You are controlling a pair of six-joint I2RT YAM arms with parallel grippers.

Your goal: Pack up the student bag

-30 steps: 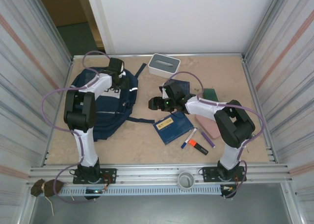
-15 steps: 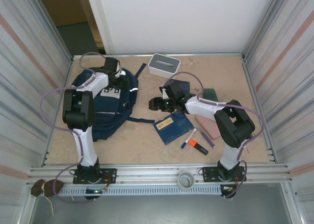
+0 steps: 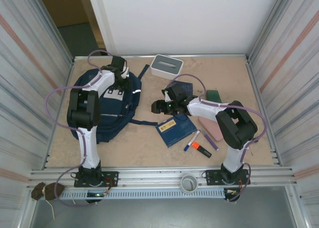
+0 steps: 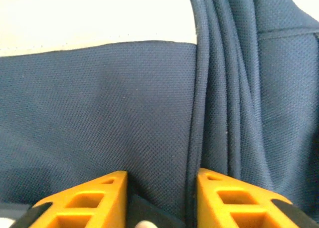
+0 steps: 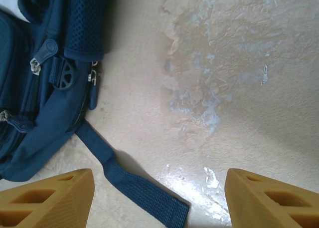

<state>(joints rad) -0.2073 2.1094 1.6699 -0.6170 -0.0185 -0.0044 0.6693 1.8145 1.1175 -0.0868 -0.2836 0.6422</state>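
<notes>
The student bag [image 3: 107,111], navy with white patches, lies flat at the left of the table. My left gripper [image 3: 119,74] is down on its far top edge. In the left wrist view the orange fingers [image 4: 92,198] stand close together with a fold of the navy bag fabric [image 4: 124,113] pinched between them [image 4: 162,188]. My right gripper [image 3: 157,107] hovers just right of the bag, open wide [image 5: 159,188] over bare table. Below it lies the end of a dark strap [image 5: 134,188], beside the bag's zipped side [image 5: 30,88].
A white-grey box [image 3: 166,65] stands at the back. Navy notebooks [image 3: 175,129] [image 3: 183,86], a green item [image 3: 213,95], a pink block [image 3: 212,128], markers [image 3: 192,139] and an orange highlighter [image 3: 201,149] lie under and right of the right arm. Metal walls close in both sides.
My left gripper shifted a little along the bag's top and its jaws went from wide to narrow around the fabric. The right arm has stayed still.
</notes>
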